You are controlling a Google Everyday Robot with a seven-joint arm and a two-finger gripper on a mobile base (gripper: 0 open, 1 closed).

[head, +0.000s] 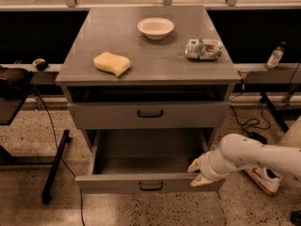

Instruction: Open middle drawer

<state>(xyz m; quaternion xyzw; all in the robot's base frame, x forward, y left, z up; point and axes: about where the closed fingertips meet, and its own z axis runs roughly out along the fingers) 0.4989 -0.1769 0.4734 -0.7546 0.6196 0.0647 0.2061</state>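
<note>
A lab or workshop: speckled floor (28, 140), loose cables (244, 124), grey cabinet (150, 60), robot claw (196, 173) at its lower right.

The white arm (254, 154) reaches in low from the right, its claw (196, 173) pointing left, seemingly tilted slightly downward.

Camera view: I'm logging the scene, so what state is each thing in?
Grey middle drawer with dark loop handle: pulled out, looks empty.
Grey drawer above it: shut.
White round bowl: upright, empty.
Yellow sponge: lying flat.
Crumpled green-white packet: on its side.
Cream gripper: at the open drawer's right front corner.
</note>
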